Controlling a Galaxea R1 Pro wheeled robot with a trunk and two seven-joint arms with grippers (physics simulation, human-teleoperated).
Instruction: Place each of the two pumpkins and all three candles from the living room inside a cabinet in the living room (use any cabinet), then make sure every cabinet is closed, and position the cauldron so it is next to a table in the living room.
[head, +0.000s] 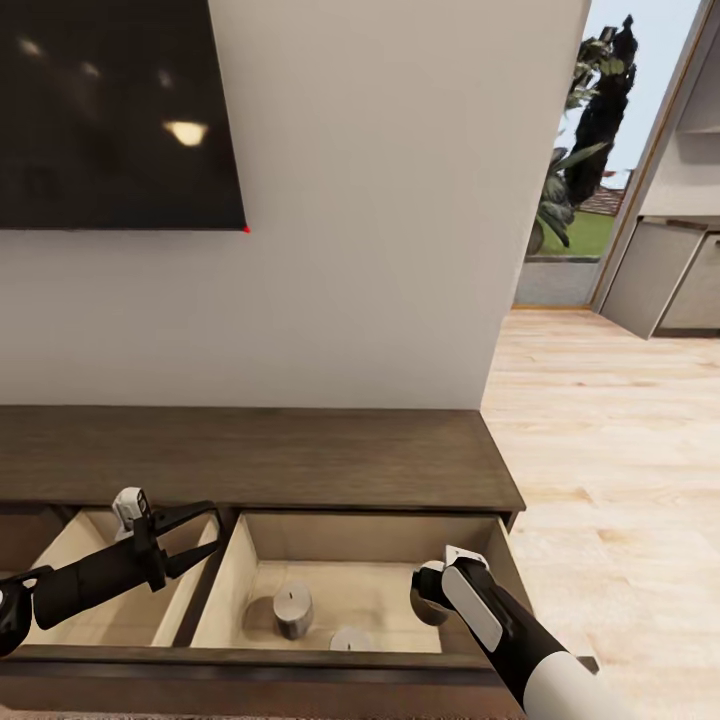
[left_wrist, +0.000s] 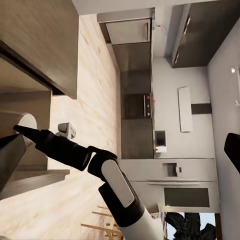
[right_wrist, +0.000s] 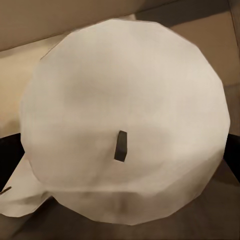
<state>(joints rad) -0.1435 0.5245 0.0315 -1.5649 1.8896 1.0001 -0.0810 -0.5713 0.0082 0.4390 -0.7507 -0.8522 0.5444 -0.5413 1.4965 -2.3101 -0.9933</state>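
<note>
The dark brown cabinet stands against the wall with two drawers pulled out. Two candles stand on the pale floor of the right drawer. My right gripper reaches down into that drawer's right end. It is shut on a third candle, whose flat top and dark wick sit between dark fingers. My left gripper hangs open and empty over the left drawer. The pumpkins, cauldron and table are out of view.
A black TV hangs on the wall above the cabinet. Pale wood floor runs to the right towards a glass opening with plants and grey kitchen units.
</note>
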